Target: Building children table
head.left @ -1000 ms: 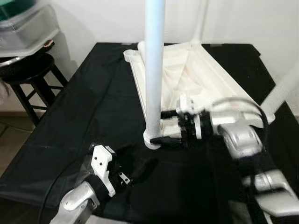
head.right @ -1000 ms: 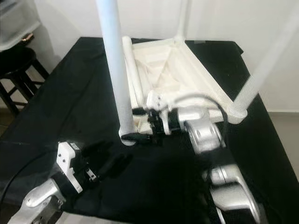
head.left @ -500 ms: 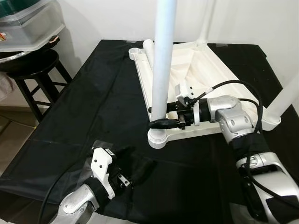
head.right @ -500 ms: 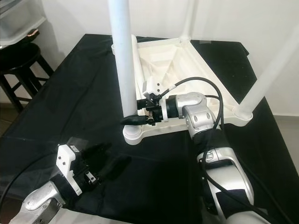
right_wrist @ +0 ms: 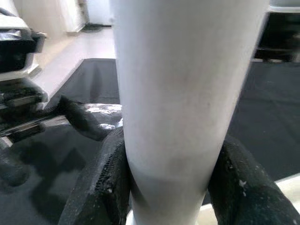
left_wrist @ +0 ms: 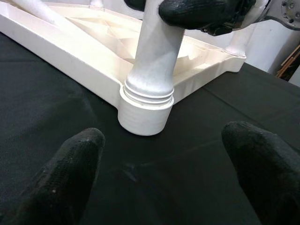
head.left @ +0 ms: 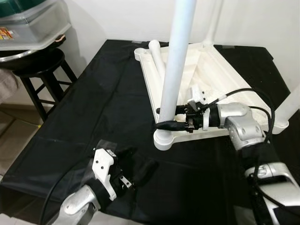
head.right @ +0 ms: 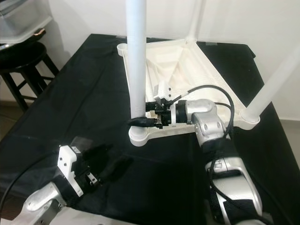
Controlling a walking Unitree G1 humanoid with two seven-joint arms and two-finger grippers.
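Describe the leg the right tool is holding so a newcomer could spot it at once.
On the black table lies an upturned white tabletop. At its near left corner a white leg stands in its socket. Unlike the others, it has the right tool clamped round its base.

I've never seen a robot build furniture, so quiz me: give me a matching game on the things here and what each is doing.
Things:
1. right hand
2. left hand
3. near table leg
4. black stool

States:
a. open above the black cloth
b. upright in a corner socket
c. shut around a white tube
d. on the floor beside the table

Pairs: 1-c, 2-a, 3-b, 4-d
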